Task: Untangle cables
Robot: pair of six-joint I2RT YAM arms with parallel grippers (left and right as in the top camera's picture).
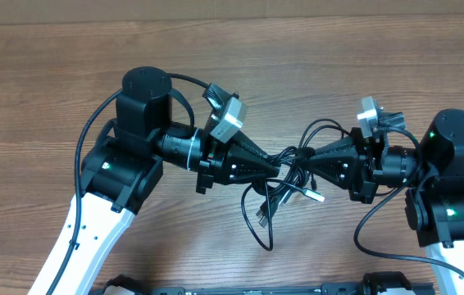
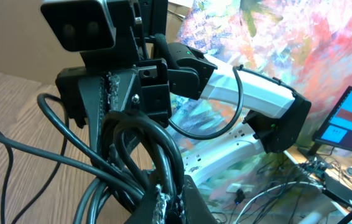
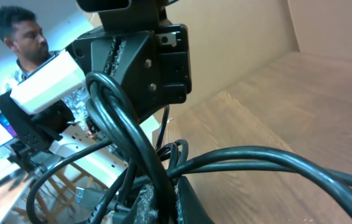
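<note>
The cables point(image 1: 291, 168) form a black tangle held well above the middle of the table, with loops hanging toward the front and two silver-tipped plugs point(image 1: 314, 195) dangling. My left gripper point(image 1: 279, 167) comes in from the left and is shut on strands of the tangle. My right gripper point(image 1: 309, 161) faces it from the right, almost tip to tip, also shut on strands. In the left wrist view my left gripper point(image 2: 171, 204) pinches two cords of the cables point(image 2: 157, 149). Seen from the right wrist, several looped cords of the cables point(image 3: 126, 130) run down between the jaws of my right gripper point(image 3: 163, 202).
The wooden table point(image 1: 216, 65) stretches behind and around both arms. Each arm's own thicker black cable point(image 1: 84, 139) loops beside its base. Beyond the table the wrist views show a person point(image 3: 23, 37) and a monitor point(image 2: 350, 118).
</note>
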